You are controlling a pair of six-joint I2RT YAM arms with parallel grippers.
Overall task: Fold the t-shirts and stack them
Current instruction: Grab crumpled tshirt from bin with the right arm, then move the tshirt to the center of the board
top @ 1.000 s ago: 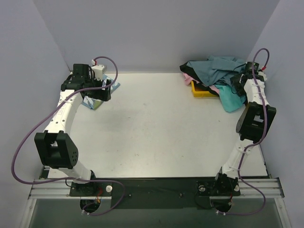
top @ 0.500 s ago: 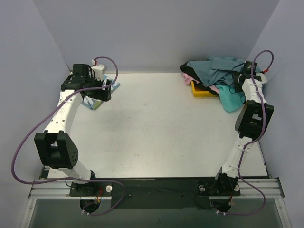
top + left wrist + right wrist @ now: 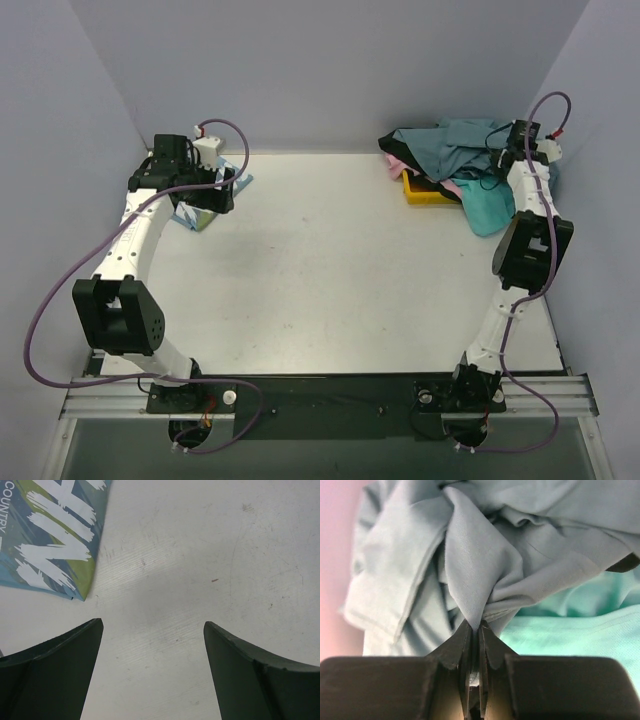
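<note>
A heap of t-shirts lies at the back right, with a slate-teal t-shirt (image 3: 455, 140) on top, a bright turquoise one (image 3: 487, 207) hanging toward the front and a bit of pink (image 3: 394, 162) at the left. My right gripper (image 3: 507, 152) is at the heap's right side. In the right wrist view it (image 3: 476, 626) is shut on a pinched fold of the slate-teal t-shirt (image 3: 485, 555), with turquoise cloth (image 3: 580, 630) beneath. A folded light-blue t-shirt with white letters (image 3: 50, 535) lies at the back left. My left gripper (image 3: 152, 630) hangs open over bare table beside it.
A yellow plastic bin (image 3: 424, 191) sits under the heap, mostly covered by cloth. The grey walls close in on the left, back and right. The light-blue t-shirt (image 3: 194, 217) shows partly under the left arm in the top view.
The right gripper has closed on the slate-teal cloth and its wrist has shifted a little toward the back wall. The left arm has not moved.
</note>
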